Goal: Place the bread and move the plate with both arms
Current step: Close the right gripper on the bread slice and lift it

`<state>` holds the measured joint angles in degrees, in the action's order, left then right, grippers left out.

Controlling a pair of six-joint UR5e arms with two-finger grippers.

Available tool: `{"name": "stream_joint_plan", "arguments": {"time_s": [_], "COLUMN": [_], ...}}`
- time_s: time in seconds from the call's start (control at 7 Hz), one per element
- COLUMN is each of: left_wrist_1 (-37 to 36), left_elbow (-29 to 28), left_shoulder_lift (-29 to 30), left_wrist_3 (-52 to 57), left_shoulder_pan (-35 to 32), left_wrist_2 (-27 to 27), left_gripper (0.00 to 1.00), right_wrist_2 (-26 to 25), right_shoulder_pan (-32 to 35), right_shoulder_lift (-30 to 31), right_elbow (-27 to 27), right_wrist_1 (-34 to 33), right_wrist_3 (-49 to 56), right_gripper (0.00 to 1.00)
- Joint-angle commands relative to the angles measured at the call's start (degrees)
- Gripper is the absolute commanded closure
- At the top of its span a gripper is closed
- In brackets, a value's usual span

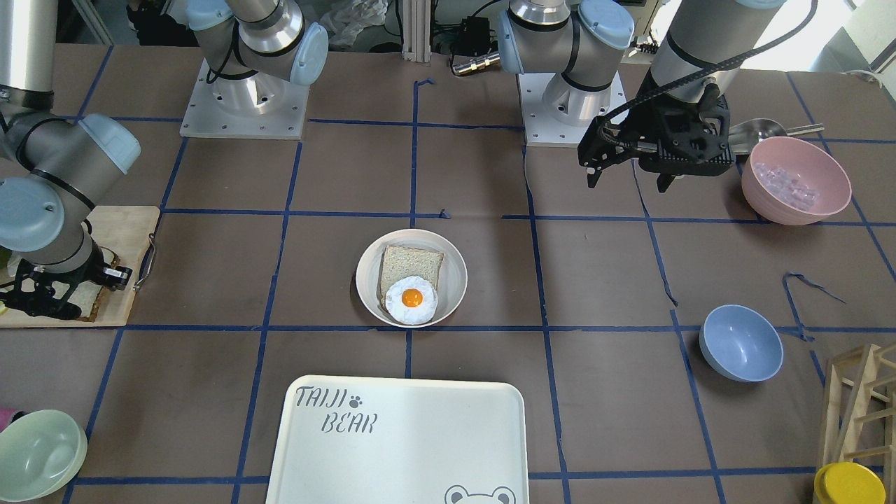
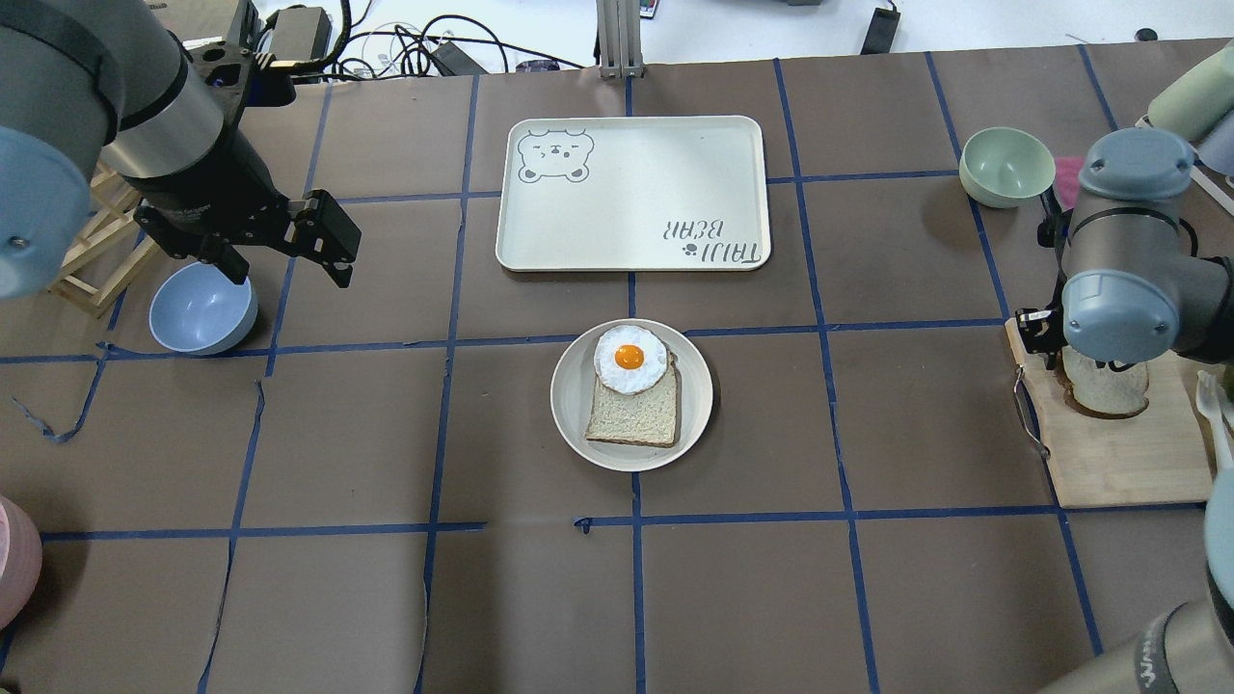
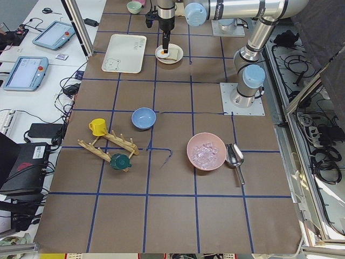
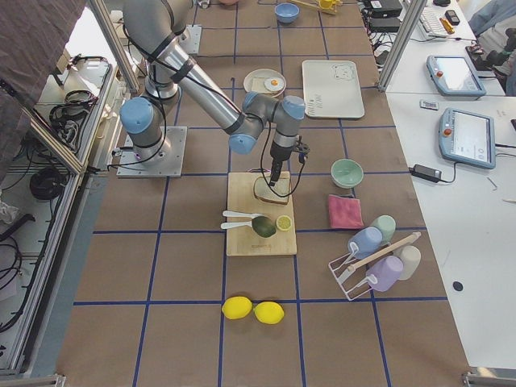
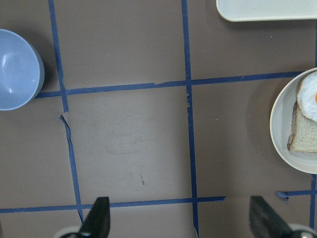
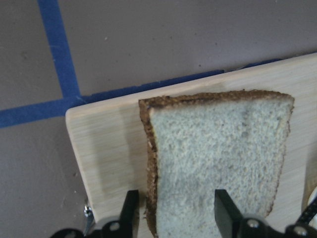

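Note:
The bread (image 6: 218, 158), a pale slice with dark brown crust, lies flat on a wooden cutting board (image 2: 1118, 472) at the table's right end. My right gripper (image 6: 175, 210) is down at it, part open. One finger stands outside the crust and the other over the slice. The wrist hides most of the bread in the overhead view (image 2: 1109, 390). The plate (image 2: 569, 424) sits mid-table and holds a squarer slice topped with a fried egg (image 2: 629, 359). My left gripper (image 5: 181, 220) is open and empty, above bare table left of the plate.
The white TAIJI BEAR tray (image 2: 631, 193) lies beyond the plate. A blue bowl (image 2: 202, 308) sits below the left arm, beside a wooden rack (image 2: 96, 260). A green bowl (image 2: 1007, 166) stands beyond the board. A pink bowl (image 1: 794, 178) with a scoop is at the left end.

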<state>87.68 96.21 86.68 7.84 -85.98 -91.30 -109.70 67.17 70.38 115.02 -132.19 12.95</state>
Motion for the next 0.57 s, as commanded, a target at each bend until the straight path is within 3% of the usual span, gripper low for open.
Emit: {"name": "stream_joint_plan", "arguments": {"time_s": [0.0,0.14,0.43], "left_wrist_1": [-0.23,0.2,0.12], "left_elbow": [0.21,0.21,0.21], "left_shoulder_lift": [0.15,0.07,0.15], "left_wrist_3": [0.07,0.07,0.51], "left_shoulder_pan": [0.02,0.02,0.11], "left_wrist_2": [-0.02,-0.11,-0.11], "left_gripper": [0.0,0.0,0.0], "right_wrist_2": [0.28,0.28,-0.16], "right_shoulder_pan": [-0.02,-0.02,0.07], "right_shoulder_lift": [0.11,0.19,0.89], "right_elbow": [0.03,0.12,0.03], "right_wrist_1": [0.27,0.88,0.53], "right_wrist_3": [-0.9,-1.26,-3.63], "right_gripper": [0.94,1.0,1.0]}}
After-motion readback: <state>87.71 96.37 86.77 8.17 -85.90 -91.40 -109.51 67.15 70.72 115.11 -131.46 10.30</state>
